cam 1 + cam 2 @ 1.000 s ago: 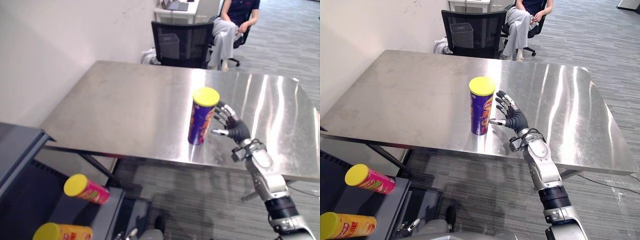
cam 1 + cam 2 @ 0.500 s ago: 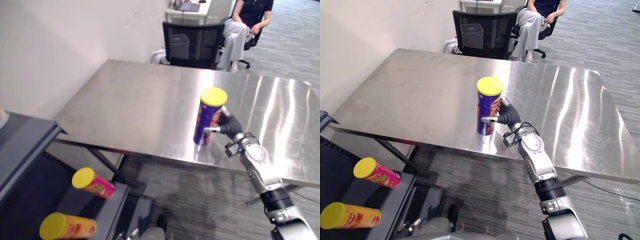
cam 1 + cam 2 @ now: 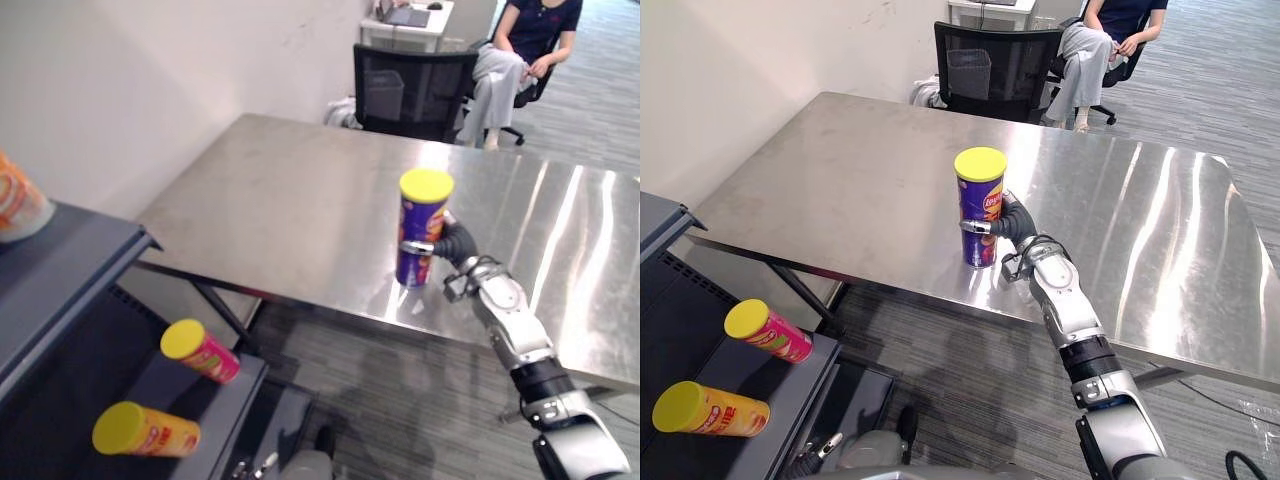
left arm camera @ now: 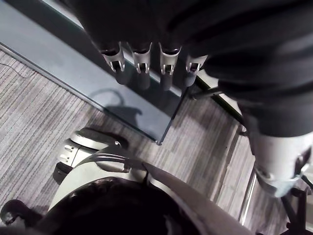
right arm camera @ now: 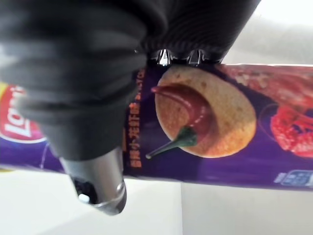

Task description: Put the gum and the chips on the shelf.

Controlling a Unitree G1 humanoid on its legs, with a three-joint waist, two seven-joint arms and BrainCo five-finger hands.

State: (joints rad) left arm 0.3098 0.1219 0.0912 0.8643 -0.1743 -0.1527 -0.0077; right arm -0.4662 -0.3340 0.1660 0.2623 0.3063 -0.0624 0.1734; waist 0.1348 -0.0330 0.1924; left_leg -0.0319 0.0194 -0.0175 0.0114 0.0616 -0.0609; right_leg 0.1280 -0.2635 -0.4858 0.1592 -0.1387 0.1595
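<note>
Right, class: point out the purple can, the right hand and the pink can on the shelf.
purple can [image 3: 977, 203]: right eye view, on its purple side wall.
right hand [image 3: 1016, 221]: right eye view, on its dark cover beside the can.
pink can [image 3: 775, 335]: right eye view, on its pink side.

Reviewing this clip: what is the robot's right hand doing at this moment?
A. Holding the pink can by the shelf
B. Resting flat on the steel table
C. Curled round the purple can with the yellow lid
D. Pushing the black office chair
C. The right hand has its thumb and fingers curled round the purple can, which is upright near the front edge of the steel table.
</note>
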